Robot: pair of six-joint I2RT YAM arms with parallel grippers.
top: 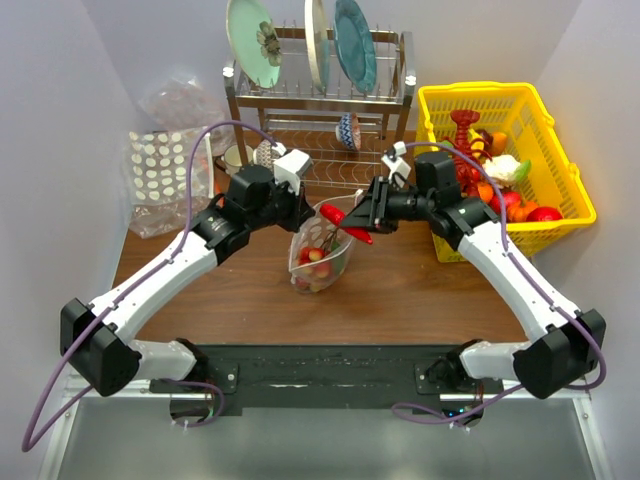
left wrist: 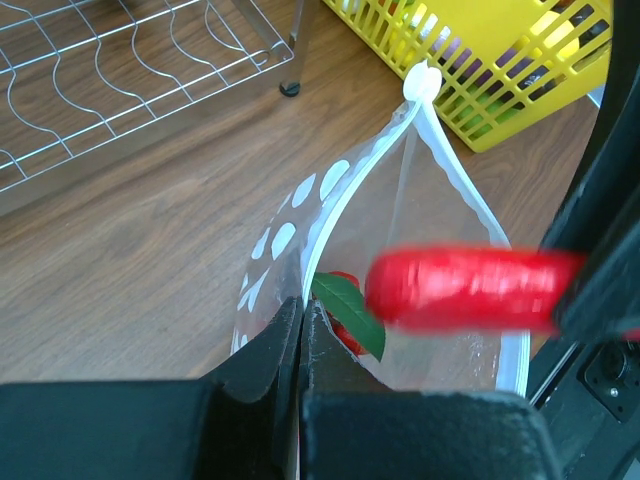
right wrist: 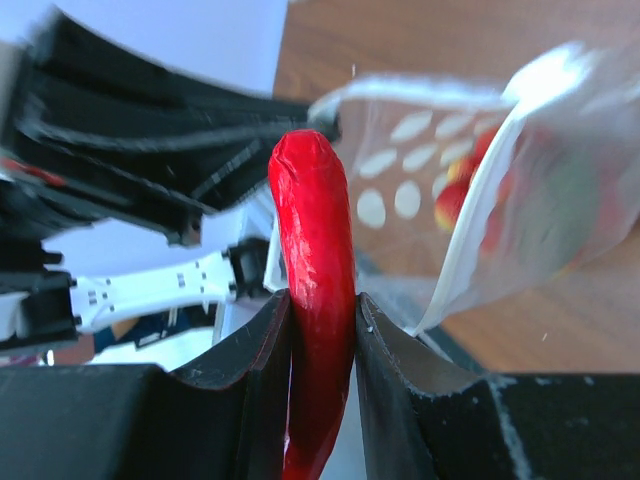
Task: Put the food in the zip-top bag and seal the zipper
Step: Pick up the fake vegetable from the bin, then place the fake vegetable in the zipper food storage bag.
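Note:
The clear zip-top bag (top: 320, 258) stands open at the table's middle, with red and green toy food inside (top: 316, 256). My left gripper (top: 303, 212) is shut on the bag's rim at its left side; in the left wrist view the jaws pinch the white zip strip (left wrist: 335, 205). My right gripper (top: 368, 218) is shut on a red chili pepper (top: 348, 222) and holds it over the bag's open mouth. The chili shows blurred in the left wrist view (left wrist: 465, 290) and upright between my fingers in the right wrist view (right wrist: 318, 270). More toy food lies in the yellow basket (top: 500, 170).
The yellow basket's rim (top: 570, 175) is at the right rear. A metal dish rack (top: 320, 90) with plates stands behind the bag. A dotted clear pack (top: 160, 170) and a wrinkly sack (top: 185, 100) lie at the left rear.

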